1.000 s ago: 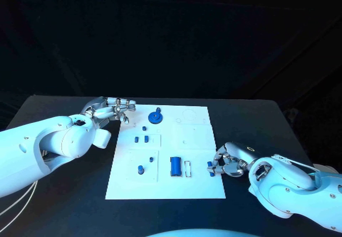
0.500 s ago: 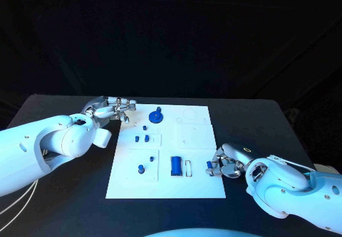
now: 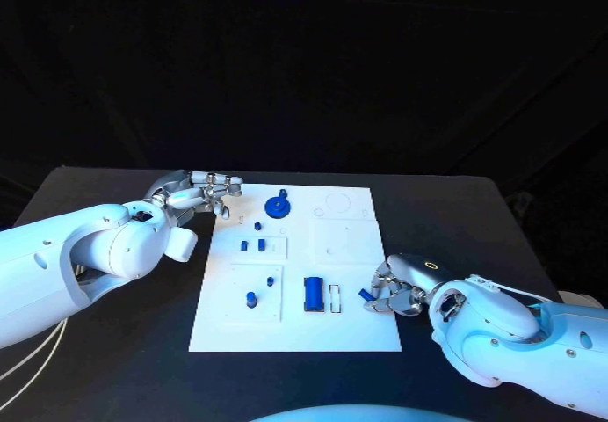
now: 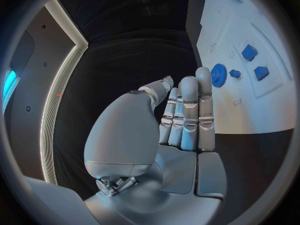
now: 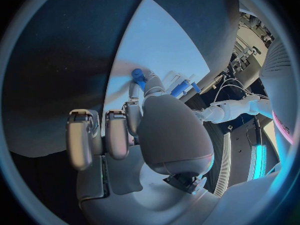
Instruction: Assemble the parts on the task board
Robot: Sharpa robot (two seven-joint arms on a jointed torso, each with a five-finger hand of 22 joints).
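Since a second earlier, the right robot hand [image 3: 395, 294] had crept a little leftward along the right edge of the task board [image 3: 349, 334], carrying its small blue peg [image 3: 367, 294] with it; the left robot hand [image 3: 200, 193] had not shifted. We counted one white task board on the black tabletop [image 3: 114, 369]. On it we saw one blue gear [image 3: 278, 209] near the far edge, one long blue block [image 3: 312, 294] standing beside one white slot piece [image 3: 335, 298], and about five small blue parts in the left half: a pair [image 3: 252, 245] side by side, one just beyond them, and two more [image 3: 251, 300] nearer us. Their exact shapes were too small to tell. The right robot hand lay low at the board's right edge, pinching the blue peg between thumb and fingertips [image 5: 134, 92], the other fingers curled beside it. The left robot hand hovered at the board's far left corner, holding nothing, its fingers [image 4: 187, 110] straight and close together, pointing toward the gear.
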